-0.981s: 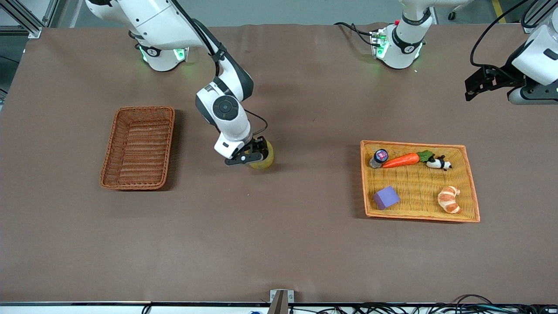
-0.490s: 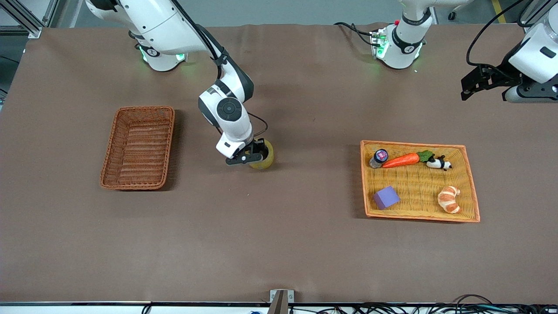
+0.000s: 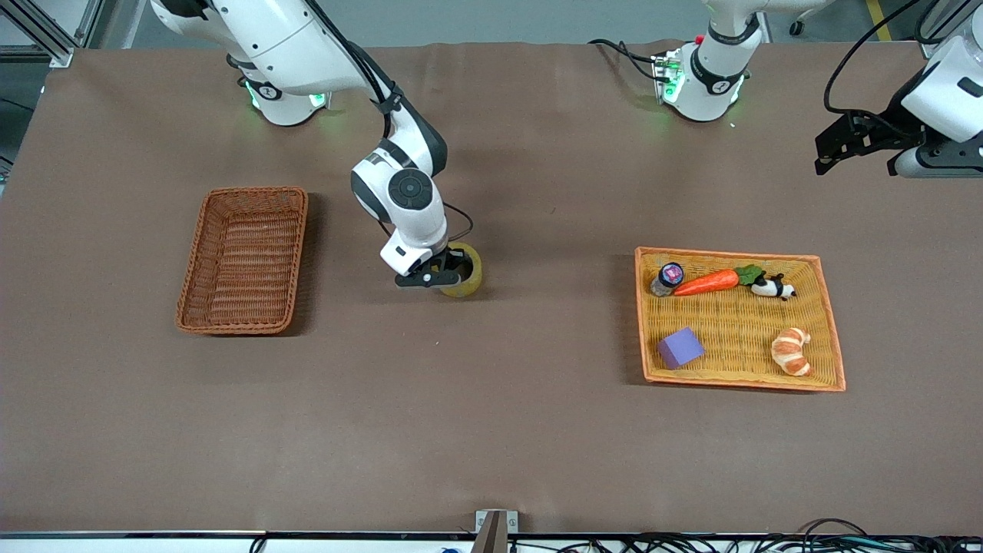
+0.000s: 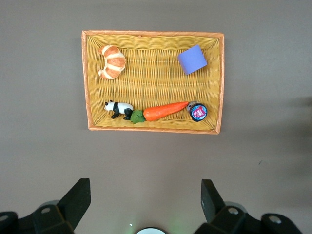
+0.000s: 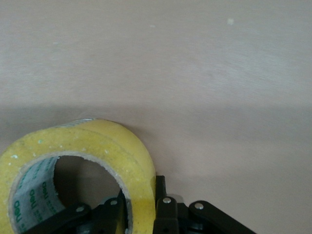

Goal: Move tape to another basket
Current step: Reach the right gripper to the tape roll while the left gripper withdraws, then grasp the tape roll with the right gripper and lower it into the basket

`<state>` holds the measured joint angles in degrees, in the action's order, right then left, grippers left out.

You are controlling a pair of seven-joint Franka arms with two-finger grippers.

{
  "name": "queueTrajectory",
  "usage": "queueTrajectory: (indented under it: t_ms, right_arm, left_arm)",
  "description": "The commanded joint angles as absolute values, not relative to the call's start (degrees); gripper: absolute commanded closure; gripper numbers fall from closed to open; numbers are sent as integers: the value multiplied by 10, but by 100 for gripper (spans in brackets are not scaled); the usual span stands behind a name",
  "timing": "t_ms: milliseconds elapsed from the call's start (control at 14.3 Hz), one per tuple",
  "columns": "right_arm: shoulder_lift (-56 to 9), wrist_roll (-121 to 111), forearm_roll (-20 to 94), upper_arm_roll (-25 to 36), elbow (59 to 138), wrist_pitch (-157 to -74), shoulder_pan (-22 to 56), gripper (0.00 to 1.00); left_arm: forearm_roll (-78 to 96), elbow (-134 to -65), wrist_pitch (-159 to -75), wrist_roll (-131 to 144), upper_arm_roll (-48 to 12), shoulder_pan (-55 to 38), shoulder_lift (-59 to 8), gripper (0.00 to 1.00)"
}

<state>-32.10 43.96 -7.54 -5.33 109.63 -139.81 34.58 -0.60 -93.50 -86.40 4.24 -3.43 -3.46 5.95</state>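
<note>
Front view: the right arm reaches down mid-table, and the right gripper [image 3: 445,273] clamps the wall of the tape [image 3: 464,270], one finger inside the hole. The roll is translucent yellow, between the brown wicker basket [image 3: 243,259] and the yellow basket [image 3: 831,322]. The left gripper [image 3: 848,143] waits aloft, jaws open. Since the earlier frames, the tape has shifted slightly.
</note>
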Motion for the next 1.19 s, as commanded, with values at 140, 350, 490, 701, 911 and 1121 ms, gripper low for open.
queueTrajectory:
  t_ms: [140, 350, 490, 701, 911, 1121]
  right_arm:
    - [-180, 432, -86, -56, 1077, -1201, 287, 100]
    - [-98, 259, -87, -39, 1109, -1128, 209, 100]
    - [-62, 123, -87, 37, 1142, -1130, 200, 100]
    - [-47, -2, -87, 120, 1184, -1163, 200, 100]
    - [-40, -110, -87, 199, 1268, -1272, 198, 100]
    - [-29, -139, -86, 232, 1346, -1349, 196, 100]
  left_arm:
    - [-2, -942, -870, 33, -31, -36, 69, 0]
    - [-2, -942, -872, 33, -31, -36, 68, 0]
    - [-2, -941, -872, 34, -33, -38, 67, 0]
    - [-2, -941, -874, 34, -33, -38, 67, 0]
    - [-2, -941, -874, 34, -33, -38, 67, 0]
    - [-1, -941, -875, 34, -33, -38, 66, 0]
